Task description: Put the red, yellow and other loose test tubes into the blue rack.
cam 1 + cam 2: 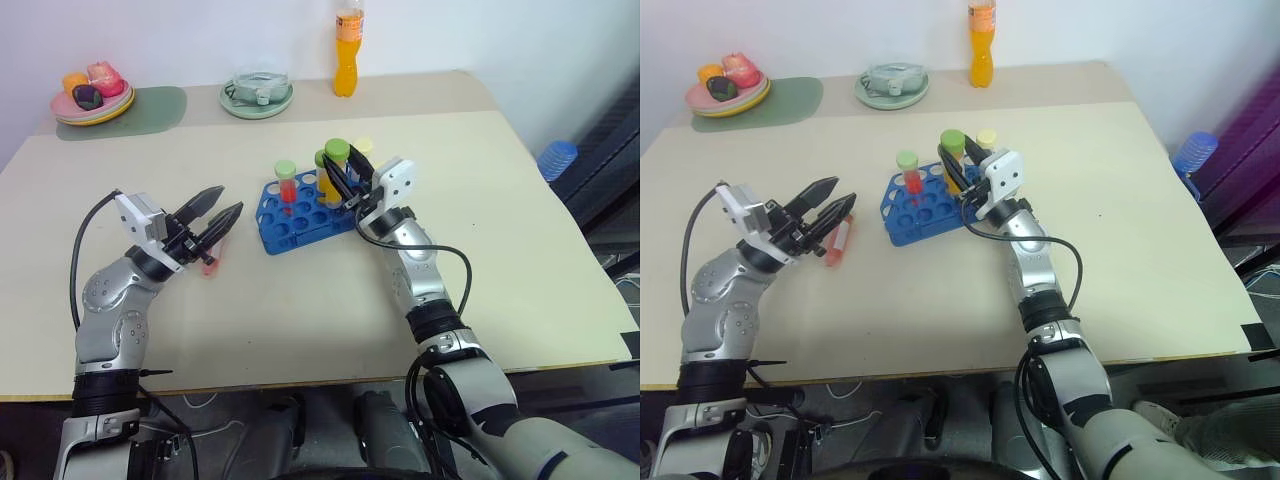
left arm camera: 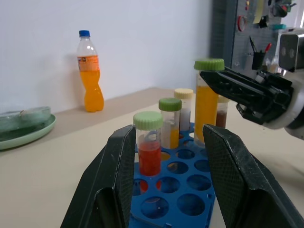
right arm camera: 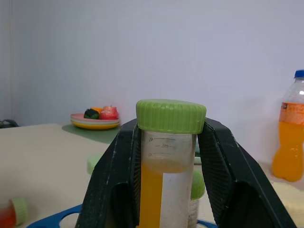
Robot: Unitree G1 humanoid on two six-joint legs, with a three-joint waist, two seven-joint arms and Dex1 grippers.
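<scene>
The blue rack [image 1: 305, 213] stands near the middle of the table [image 1: 520, 260], turned a little, with wide bare surface on its near side and to its right up to the right edge. The far edge carries an orange drink bottle [image 1: 348, 50], a pale green dish [image 1: 257, 97] and, at the far left, a stack of plates [image 1: 93, 103] with fruit on a green mat [image 1: 150, 108].

In the rack one tube with red liquid [image 1: 287, 186] and a light green cap stands upright in the middle row. To its right stand a yellow tube with green cap [image 2: 169, 122] and a dark tube with cream cap [image 2: 184, 111]; many holes are free.

The right end effector [image 1: 343, 178] is over the right end of the rack and pinches a tube of yellow liquid [image 3: 165, 176] just under its green cap, holding it upright.

The left end effector [image 1: 223, 222] hovers left of the rack, its fingers spread apart and holding nothing. Just beside its tips a loose red tube [image 1: 838, 243] lies flat on the table.
</scene>
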